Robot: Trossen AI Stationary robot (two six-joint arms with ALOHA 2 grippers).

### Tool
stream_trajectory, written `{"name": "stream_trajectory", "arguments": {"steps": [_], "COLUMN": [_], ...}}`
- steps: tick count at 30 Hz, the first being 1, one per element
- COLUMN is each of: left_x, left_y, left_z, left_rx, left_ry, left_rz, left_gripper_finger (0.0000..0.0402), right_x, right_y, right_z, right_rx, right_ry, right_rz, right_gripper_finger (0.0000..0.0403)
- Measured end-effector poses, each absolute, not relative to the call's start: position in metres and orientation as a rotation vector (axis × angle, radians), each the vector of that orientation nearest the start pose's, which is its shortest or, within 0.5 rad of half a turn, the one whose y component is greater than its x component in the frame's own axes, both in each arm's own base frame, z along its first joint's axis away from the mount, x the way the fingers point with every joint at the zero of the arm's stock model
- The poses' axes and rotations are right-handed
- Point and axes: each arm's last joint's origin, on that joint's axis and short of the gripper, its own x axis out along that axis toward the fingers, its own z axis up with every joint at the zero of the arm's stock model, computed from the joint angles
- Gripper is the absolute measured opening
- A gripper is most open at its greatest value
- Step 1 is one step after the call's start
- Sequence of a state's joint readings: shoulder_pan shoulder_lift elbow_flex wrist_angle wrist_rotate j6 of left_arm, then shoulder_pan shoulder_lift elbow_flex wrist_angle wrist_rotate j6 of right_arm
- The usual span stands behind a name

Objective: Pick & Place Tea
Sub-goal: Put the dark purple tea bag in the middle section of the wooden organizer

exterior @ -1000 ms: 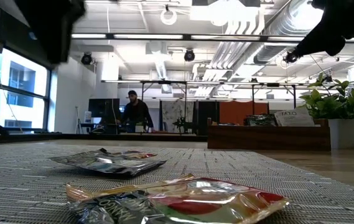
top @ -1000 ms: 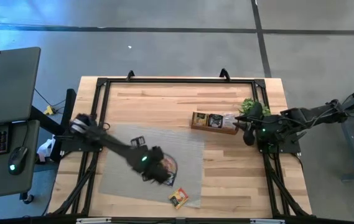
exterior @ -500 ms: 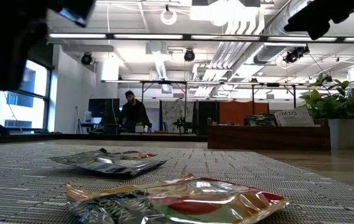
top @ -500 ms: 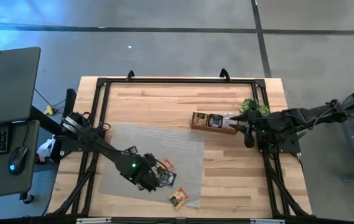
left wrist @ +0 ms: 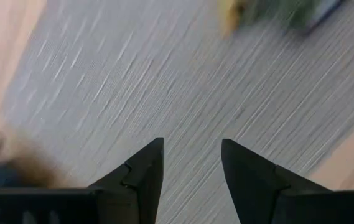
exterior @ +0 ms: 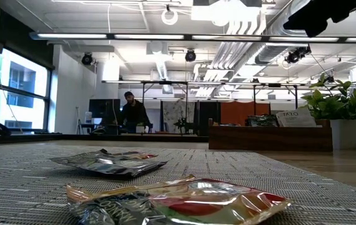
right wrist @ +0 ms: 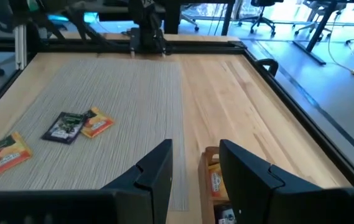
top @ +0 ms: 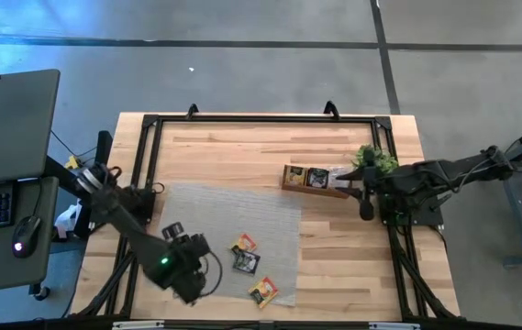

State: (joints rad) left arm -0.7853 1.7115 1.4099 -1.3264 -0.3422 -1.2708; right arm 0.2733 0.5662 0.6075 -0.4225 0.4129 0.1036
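The left gripper [top: 187,278] hangs low over the near left part of the grey woven placemat [top: 187,206], at the end of a dark arm that reaches in from the table's left edge. Its two dark fingers [left wrist: 140,176] stand spread apart with nothing between them, only bare mat below. Half a second ago this gripper was farther right, right beside the sachets; it has since pulled back toward the left and near edge, leaving them uncovered.

Three loose tea sachets lie flat on the mat to its right. A small orange square sachet [top: 243,244] and a black square sachet [top: 246,262] sit touching, both turned cornerwise to the table edges. A third sachet, orange and white with print [top: 262,291], lies nearer the front edge, also turned at an angle. Being square, none shows a clear long axis.

Farther right, the long brown wooden tray [top: 290,182] lies along the table's width and holds more sachets [top: 316,177]. A small green plant [top: 377,158] stands at its right end.

The right gripper [top: 365,194] waits just beside the tray's right end, fingers [right wrist: 157,168] spread and empty, as it was before.
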Motion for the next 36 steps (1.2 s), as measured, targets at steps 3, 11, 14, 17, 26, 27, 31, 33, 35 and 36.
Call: {"name": "stream_trajectory", "arguments": {"steps": [3, 11, 14, 17, 26, 27, 31, 33, 35, 36], "left_x": [0.215, 0.24, 0.26, 0.279, 0.311, 0.312, 0.313, 0.314, 0.314, 0.315], "left_y": [-0.223, -0.234, -0.225, -0.213, -0.207, -0.207, -0.209, -0.209, -0.209, -0.21], "left_z": [0.251, 0.226, 0.212, 0.203, 0.161, 0.159, 0.153, 0.154, 0.154, 0.155], "left_rx": [-0.256, -0.592, -0.677, -0.79, -0.989, -1.009, -1.09, -1.114, -1.136, -1.143], "left_ry": [0.978, 0.675, 0.697, 0.796, 0.995, 1.007, 1.024, 1.017, 1.008, 1.003], "left_rz": [0.527, 0.497, 0.533, 0.552, 0.555, 0.558, 0.592, 0.605, 0.608, 0.604], "left_gripper_finger": [0.0158, 0.0158, 0.0158, 0.0158, 0.0158, 0.0158, 0.0158, 0.0158, 0.0158, 0.0158], "right_x": [0.129, 0.142, 0.147, 0.151, 0.139, 0.135, 0.124, 0.117, 0.109, 0.106], "right_y": [0.024, 0.028, 0.03, 0.031, 0.025, 0.023, 0.016, 0.013, 0.009, 0.008], "right_z": [0.278, 0.27, 0.268, 0.268, 0.262, 0.262, 0.268, 0.271, 0.272, 0.273], "right_rx": [-0.033, -0.065, -0.111, -0.127, -0.24, -0.237, -0.199, -0.177, -0.16, -0.155], "right_ry": [0.372, 0.433, 0.441, 0.438, 0.541, 0.546, 0.501, 0.476, 0.467, 0.459], "right_rz": [-0.155, -0.154, -0.131, -0.102, -0.062, -0.069, -0.108, -0.122, -0.143, -0.151], "right_gripper_finger": [0.0128, 0.0128, 0.0128, 0.0128, 0.0128, 0.0128, 0.0128, 0.0128, 0.0128, 0.0128]}}
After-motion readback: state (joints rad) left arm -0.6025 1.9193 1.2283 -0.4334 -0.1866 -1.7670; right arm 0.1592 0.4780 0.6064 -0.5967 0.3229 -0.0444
